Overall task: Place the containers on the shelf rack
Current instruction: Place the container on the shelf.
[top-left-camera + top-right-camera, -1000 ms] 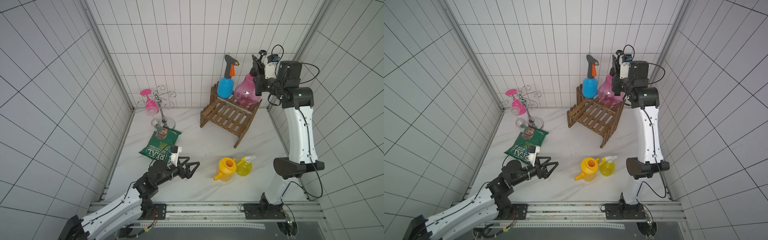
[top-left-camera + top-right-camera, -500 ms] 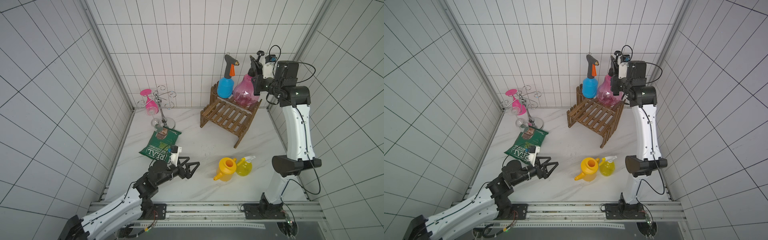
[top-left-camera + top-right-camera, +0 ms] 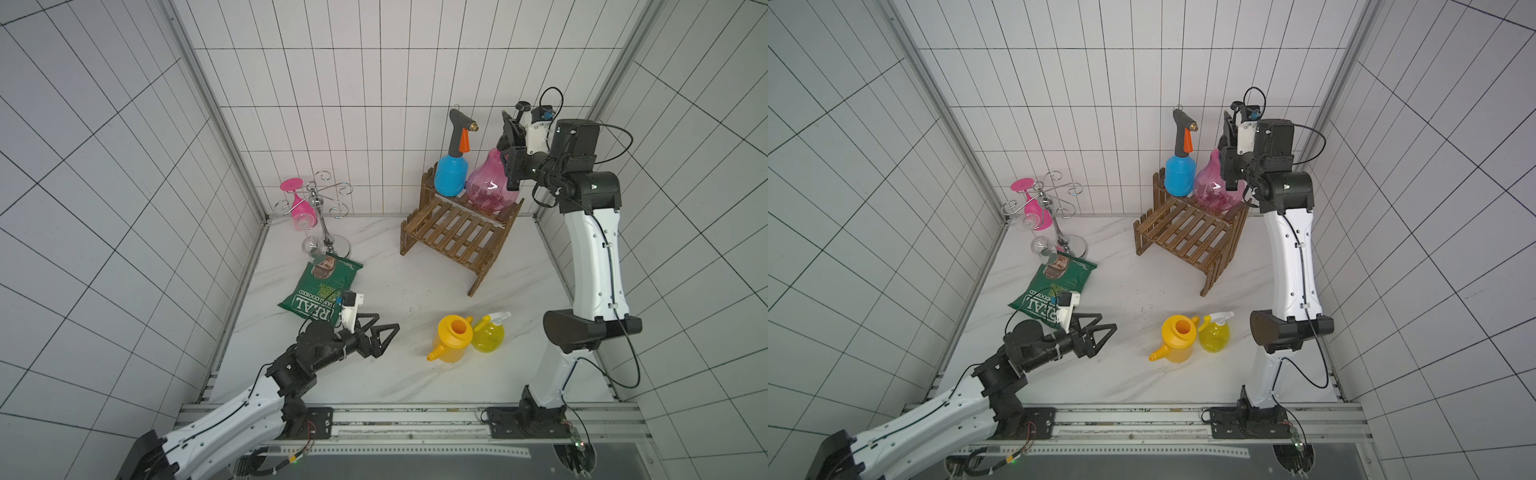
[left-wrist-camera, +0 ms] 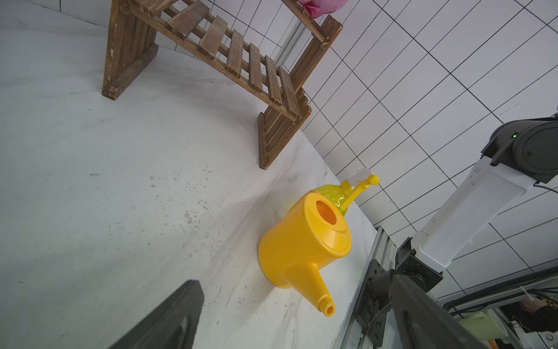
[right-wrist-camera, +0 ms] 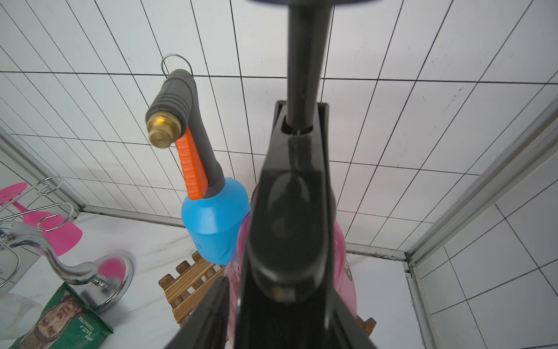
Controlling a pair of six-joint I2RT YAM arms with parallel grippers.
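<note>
Right wrist view has the right gripper (image 5: 277,290) straddling the black pump head of the pink sprayer (image 5: 344,272), jaws slightly apart with pink showing beside one finger. That is probably because the sprayer stands upright on the top tier of the rack (image 3: 453,237), against the blue sprayer (image 5: 216,223). Left gripper (image 3: 380,328) hangs spread wide over the table (image 3: 374,266), with the can (image 3: 451,340) and yellow sprayer (image 3: 490,338) near ahead, likely next for the lower tier.

On the shelf rack (image 3: 453,237) (upper tier) stand trigger sprayer (image 3: 451,178) and pump sprayer (image 3: 486,193), watering can (image 3: 453,338) before it.
</note>
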